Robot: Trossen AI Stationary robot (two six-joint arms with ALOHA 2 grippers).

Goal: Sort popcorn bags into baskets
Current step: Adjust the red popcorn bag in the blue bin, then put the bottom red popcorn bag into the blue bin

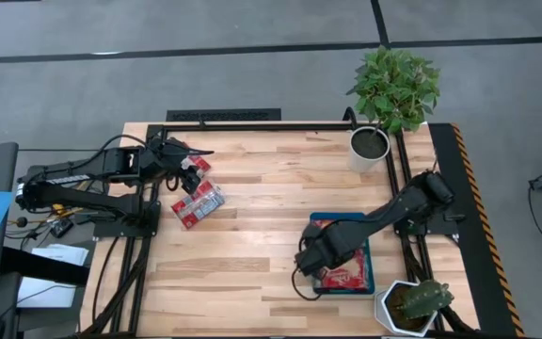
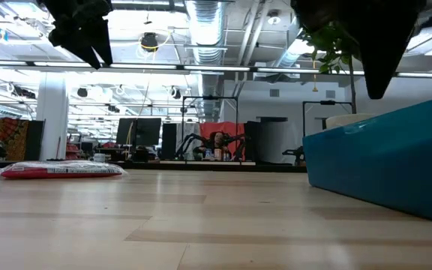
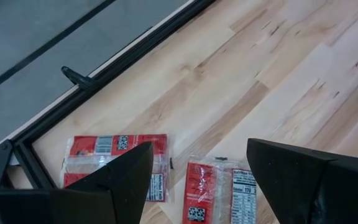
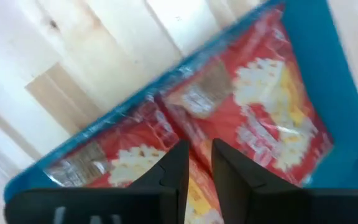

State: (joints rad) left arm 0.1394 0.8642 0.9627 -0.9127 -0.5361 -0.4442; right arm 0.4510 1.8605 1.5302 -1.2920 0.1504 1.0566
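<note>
Two red popcorn bags (image 3: 114,158) (image 3: 219,193) lie flat on the wood near the table's far left corner, seen from above as a small cluster (image 1: 199,202). My left gripper (image 3: 199,144) hangs open above them and touches neither. The blue tray (image 1: 373,264) sits near the right edge with several red bags (image 4: 272,112) lying flat inside it. My right gripper (image 4: 199,168) hovers above the tray's near left part. Its fingers are shut down to a narrow slit, and I see nothing held between them. In the low view one bag (image 2: 58,169) lies flat and the tray's wall (image 2: 381,161) hides its contents.
A white pot with a leafy plant (image 1: 370,146) stands at the far right. A second white pot with a cactus (image 1: 412,306) stands just past the tray's near right corner. A black frame rail (image 1: 252,125) runs along the far edge. Bare wood lies between bags and tray.
</note>
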